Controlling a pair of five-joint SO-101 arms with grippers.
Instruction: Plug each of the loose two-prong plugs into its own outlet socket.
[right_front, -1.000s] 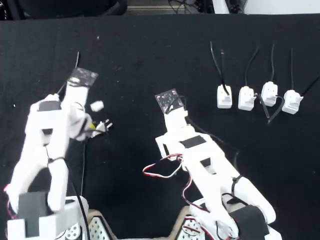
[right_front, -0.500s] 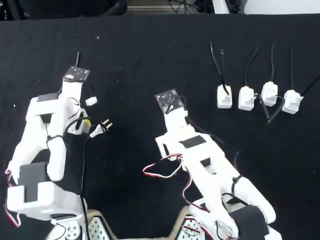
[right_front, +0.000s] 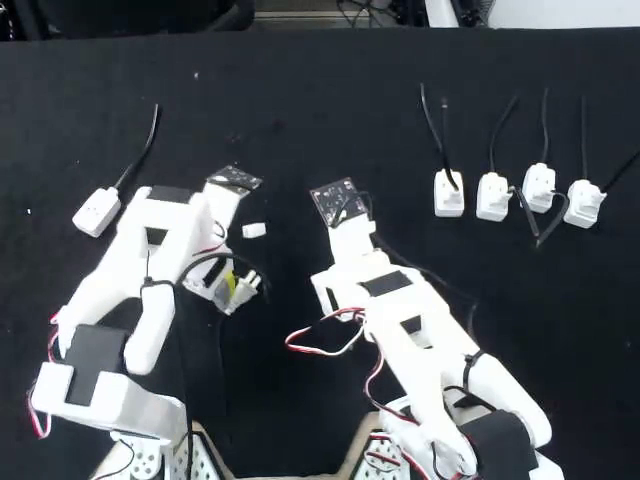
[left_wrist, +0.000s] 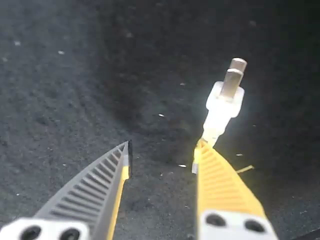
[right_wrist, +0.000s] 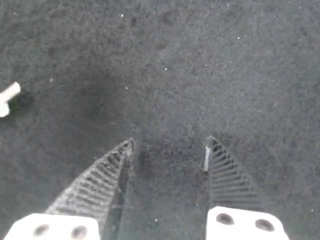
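The black table (right_front: 300, 90) carries both arms side by side. The left arm (right_front: 130, 290) leans in towards the middle of the table, and the right arm (right_front: 410, 330) stretches from the near edge up to the centre.

Four white sockets (right_front: 493, 197) sit in a row at the far right, each with a dark cord running away from the arms. A fifth socket (right_front: 97, 212) lies alone at the far left, well apart from the row, just beside the left arm, its cord trailing towards the far edge.

The left gripper (left_wrist: 163, 147) has its jaws spread, with only bare table in the gap. The plug (left_wrist: 225, 102) is not between the fingers: it sits against the tip of the yellow finger (left_wrist: 220, 185), pointing away from the gripper. Its two prongs (left_wrist: 232, 77) face outward. I cannot tell whether anything actually grips it.

The right gripper (right_wrist: 170, 140) also has its jaws apart, holding nothing, over bare table.

A small white bit (right_front: 253, 230) lies on the table between the two arms, near the left gripper.
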